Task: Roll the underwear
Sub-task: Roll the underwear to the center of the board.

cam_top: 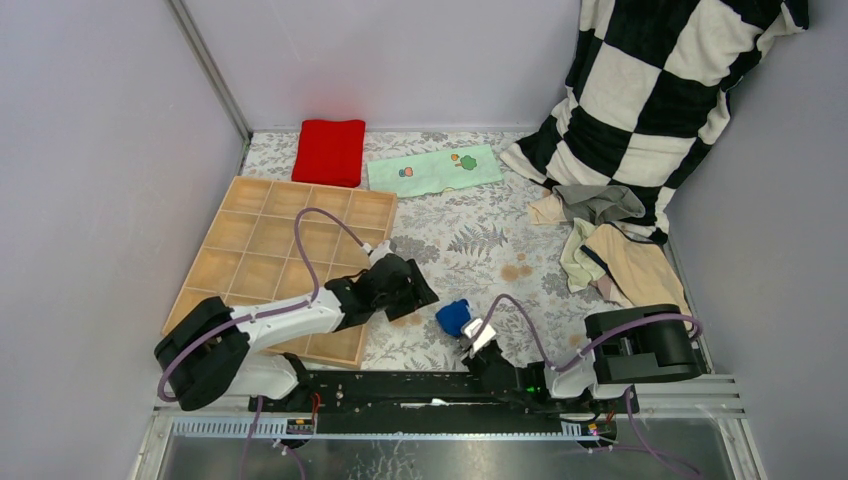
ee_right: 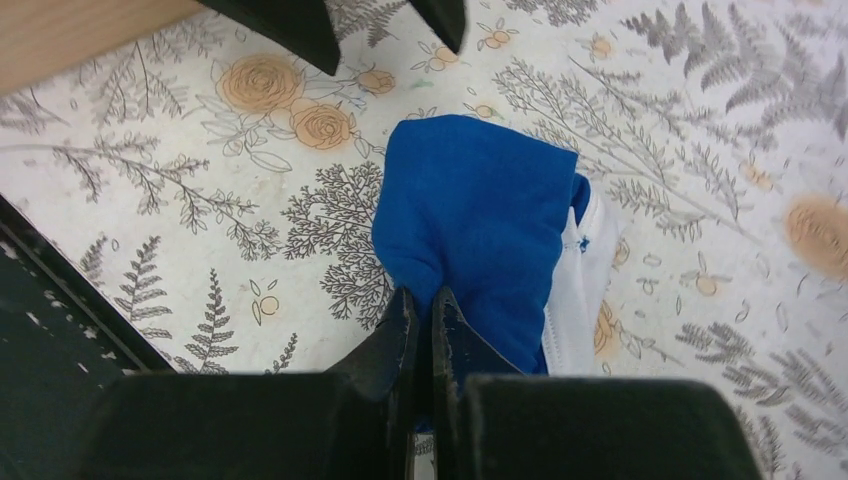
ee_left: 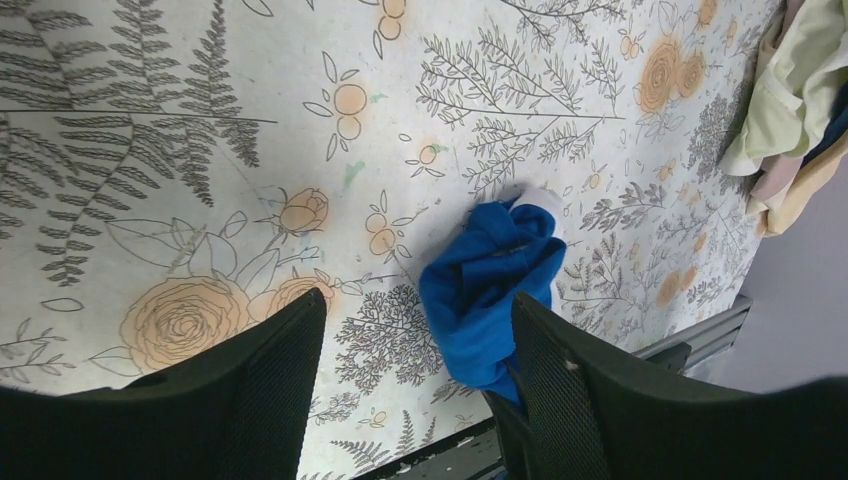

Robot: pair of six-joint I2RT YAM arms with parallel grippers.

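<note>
Right pincer (ee_right: 421, 300) low, pinching blue underwear (ee_right: 470, 200) | left pincer (ee_left: 418, 305) spread, tilted down

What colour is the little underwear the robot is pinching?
The underwear is bright blue with a white edge. It shows best in the right wrist view.
</note>
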